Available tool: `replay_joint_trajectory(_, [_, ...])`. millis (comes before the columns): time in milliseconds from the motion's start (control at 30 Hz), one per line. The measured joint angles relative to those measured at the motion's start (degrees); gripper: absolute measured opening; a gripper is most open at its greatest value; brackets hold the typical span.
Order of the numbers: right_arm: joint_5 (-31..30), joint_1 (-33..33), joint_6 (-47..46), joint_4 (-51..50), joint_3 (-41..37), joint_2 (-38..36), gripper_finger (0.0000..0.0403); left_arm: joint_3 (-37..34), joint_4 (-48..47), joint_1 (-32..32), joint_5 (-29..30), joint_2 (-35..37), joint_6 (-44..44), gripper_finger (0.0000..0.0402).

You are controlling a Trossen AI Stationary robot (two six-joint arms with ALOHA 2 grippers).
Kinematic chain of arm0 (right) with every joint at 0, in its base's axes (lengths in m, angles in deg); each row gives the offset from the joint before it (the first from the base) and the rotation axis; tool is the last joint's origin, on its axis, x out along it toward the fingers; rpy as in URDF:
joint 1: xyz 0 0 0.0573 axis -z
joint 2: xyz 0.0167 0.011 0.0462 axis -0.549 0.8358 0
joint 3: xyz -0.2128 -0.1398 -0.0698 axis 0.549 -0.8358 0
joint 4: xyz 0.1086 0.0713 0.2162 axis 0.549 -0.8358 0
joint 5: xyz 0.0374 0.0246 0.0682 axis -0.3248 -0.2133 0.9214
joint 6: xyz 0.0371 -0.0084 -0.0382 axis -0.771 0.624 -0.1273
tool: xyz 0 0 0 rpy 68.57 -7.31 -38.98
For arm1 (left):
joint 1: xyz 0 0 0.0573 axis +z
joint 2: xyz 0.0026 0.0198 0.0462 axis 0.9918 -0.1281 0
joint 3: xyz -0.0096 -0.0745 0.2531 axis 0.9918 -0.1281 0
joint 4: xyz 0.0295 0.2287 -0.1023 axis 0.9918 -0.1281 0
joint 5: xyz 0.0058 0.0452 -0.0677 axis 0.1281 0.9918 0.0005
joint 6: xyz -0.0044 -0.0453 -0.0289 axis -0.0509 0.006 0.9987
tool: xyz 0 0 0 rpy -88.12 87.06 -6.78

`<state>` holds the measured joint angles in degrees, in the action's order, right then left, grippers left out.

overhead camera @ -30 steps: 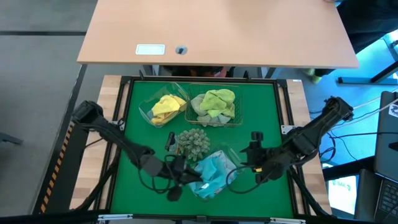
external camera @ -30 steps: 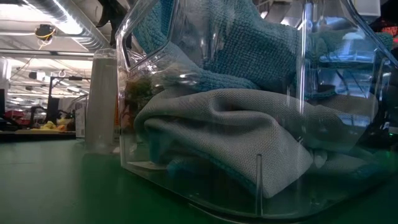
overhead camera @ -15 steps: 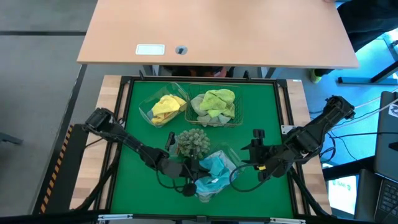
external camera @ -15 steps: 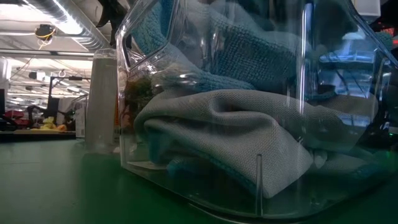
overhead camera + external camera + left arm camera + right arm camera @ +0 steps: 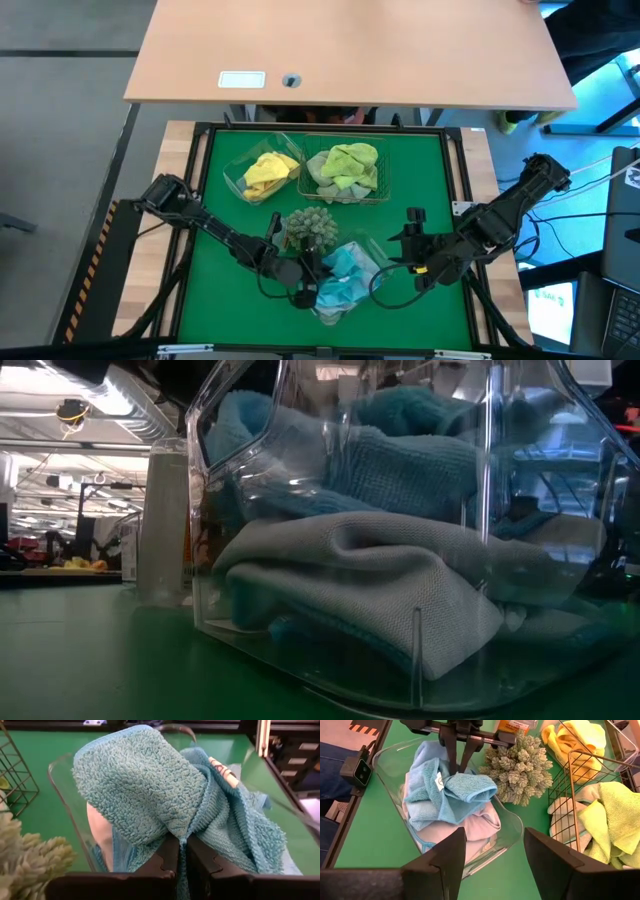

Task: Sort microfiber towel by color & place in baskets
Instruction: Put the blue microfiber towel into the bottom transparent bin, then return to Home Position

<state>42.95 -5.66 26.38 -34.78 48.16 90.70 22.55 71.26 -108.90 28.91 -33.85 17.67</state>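
My left gripper point(image 5: 310, 285) is shut on a light blue microfiber towel point(image 5: 145, 785) inside the clear tub point(image 5: 368, 262) near the table's front edge. Other blue and pale cloths point(image 5: 350, 575) lie in that tub. At the back, yellow towels point(image 5: 265, 170) fill a second clear tub and lime green towels point(image 5: 350, 160) fill the wire basket point(image 5: 378, 190). My right gripper point(image 5: 495, 865) hangs open above the table, right of the front tub, with nothing between its fingers. My left gripper pinches a bunched part of the blue towel point(image 5: 182, 837) between its two fingers point(image 5: 456, 762). The fingers come from the table's left, slanting down over the tub's rim. The towel spreads away from the fingers and rests on the cloths in the tub.
A spiky grey-green ball point(image 5: 310, 228) sits on the green mat between the front tub and the two back baskets, close to my left arm. A wooden desk point(image 5: 350, 50) stands beyond the far edge. Bare mat point(image 5: 225, 300) lies at the front left.
My left gripper has gone down and toward the table's right, tipping further down, still shut on the blue towel. The towel, held above the tub a second ago, has sunk into it and now lies on the other cloths.
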Motion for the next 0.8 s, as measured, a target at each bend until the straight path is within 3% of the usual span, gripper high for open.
replay_joint_trajectory(467, [0.0,0.0,0.0,0.0,0.0,0.0,0.0198,0.0,1.1,-0.2,-2.0,0.0,0.0,0.0018])
replay_joint_trajectory(800, [0.1,0.0,0.0,0.0,0.0,0.0,0.0198,0.0,3.9,-0.2,-3.3,0.7,-0.4,0.0115])
